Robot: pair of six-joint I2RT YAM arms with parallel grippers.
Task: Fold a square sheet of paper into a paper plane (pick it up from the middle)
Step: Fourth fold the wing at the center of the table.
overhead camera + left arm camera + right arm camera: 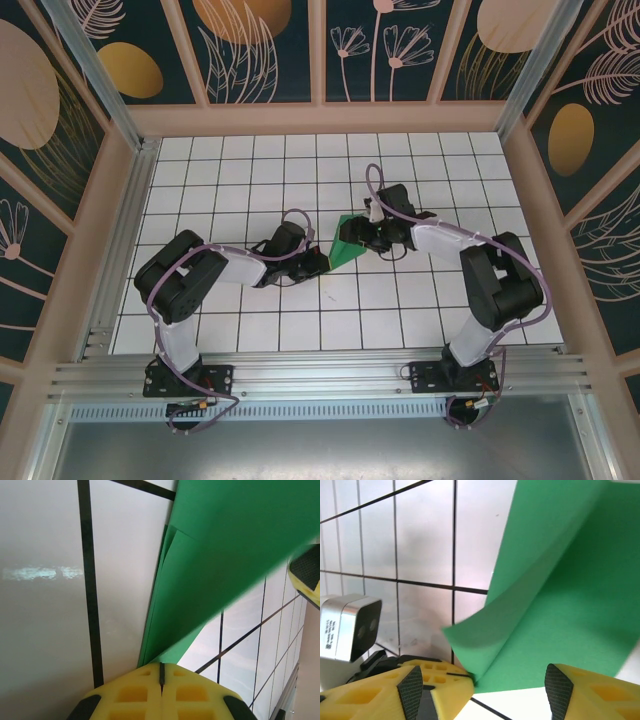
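Clamping the narrow corner of the green sheet of paper (pixel 345 248) in the left gripper (pixel 320 263), yellow fingers pressed flat together on it, near the middle of the white tiled table (pixel 250 180). Seen from above as a folded wedge: broad at the far end, tapering toward the near-left, long axis running diagonally from far-right to near-left, point aimed at the left arm's wrist. Standing just beside the wide end with the right gripper (pixel 364 238), fingers apart and closed on nothing. From the left wrist, showing the green sheet of paper (pixel 210 555) fanning up and away out of the seam of the left gripper (pixel 161 675), with stacked layers along its left edge, one flap lifted off the tiles, and a yellow finger (pixel 306 575) of the other arm at the right border. From the right wrist, showing the green sheet of paper (pixel 560 605) curling upward over the tiles, lower corner tucked into the left gripper's fingers (pixel 445 675) beside that arm's silver camera (pixel 347 630), with the right gripper (pixel 484 687) spread wide below the loose edge; cannot tell whether touching it.
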